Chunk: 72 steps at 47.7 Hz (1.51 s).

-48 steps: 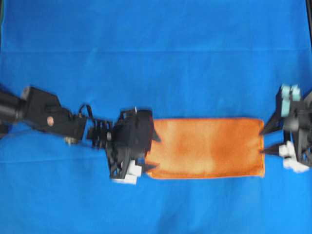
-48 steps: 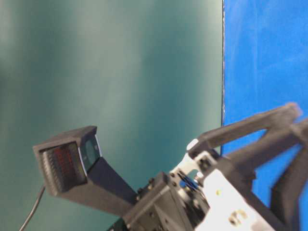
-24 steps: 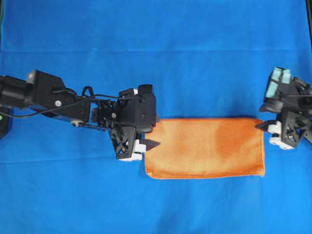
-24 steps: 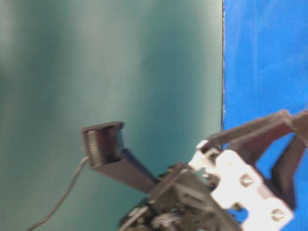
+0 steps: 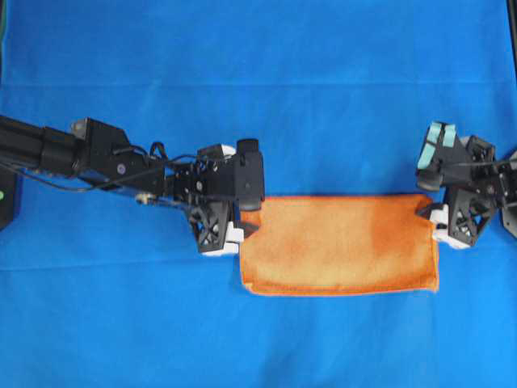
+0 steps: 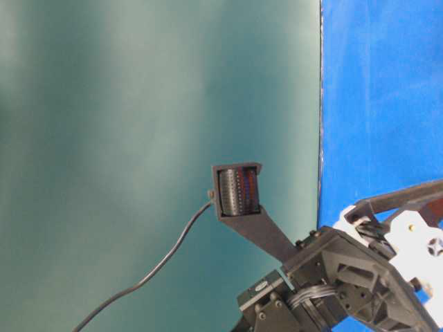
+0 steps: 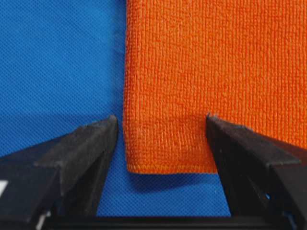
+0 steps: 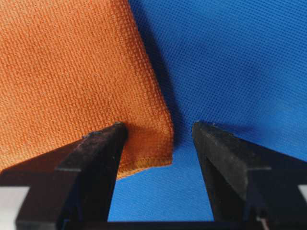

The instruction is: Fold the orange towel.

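The orange towel (image 5: pixel 339 244) lies flat on the blue cloth as a long folded rectangle. My left gripper (image 5: pixel 242 220) is open at its far left corner; in the left wrist view (image 7: pixel 160 125) the towel's corner (image 7: pixel 168 143) sits between the two black fingers. My right gripper (image 5: pixel 430 212) is open at the far right corner; in the right wrist view (image 8: pixel 159 127) the towel's corner (image 8: pixel 148 139) lies between the fingers, closer to the right one. Neither gripper holds the towel.
The blue cloth (image 5: pixel 258 81) covers the whole table. A black box (image 5: pixel 8 202) sits at the left edge. The table-level view shows a teal wall (image 6: pixel 138 138) and part of an arm (image 6: pixel 346 283).
Both grippers have moved from the towel's short edges toward its far corners and come lower. The towel has not moved.
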Available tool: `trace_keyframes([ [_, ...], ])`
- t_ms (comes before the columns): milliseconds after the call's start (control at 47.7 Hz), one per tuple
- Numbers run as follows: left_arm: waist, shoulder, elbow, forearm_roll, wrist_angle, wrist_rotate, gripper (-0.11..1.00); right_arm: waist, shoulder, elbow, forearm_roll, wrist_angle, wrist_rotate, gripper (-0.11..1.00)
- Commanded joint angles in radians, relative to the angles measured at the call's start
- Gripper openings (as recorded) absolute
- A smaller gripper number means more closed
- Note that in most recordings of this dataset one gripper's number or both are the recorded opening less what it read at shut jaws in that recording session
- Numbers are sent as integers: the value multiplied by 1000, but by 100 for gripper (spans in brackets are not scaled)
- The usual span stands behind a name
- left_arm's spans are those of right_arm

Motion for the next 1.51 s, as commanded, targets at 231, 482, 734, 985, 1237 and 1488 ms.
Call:
trace_keyframes([
  [231,2,-28,-11,2,18,-15,60,0,-3,-6,0,-9,-5,48],
  [482,2,-63,-29,2,87,-15,6,26,-3,-6,0,-12,-8,2],
  [734,8,-77,-35,2,104,-15,1,26,-23,-17,0,-3,-5,2],
  [985,5,-189,-83,2,242,-14,1,26,-175,-84,-3,163,-18,2],
  [1237,0,-275,-156,2,397,-11,1,26,-385,-175,-3,394,-26,2],
  [1488,-2,-314,-186,2,428,-6,1,26,-511,-192,-20,430,-28,2],
])
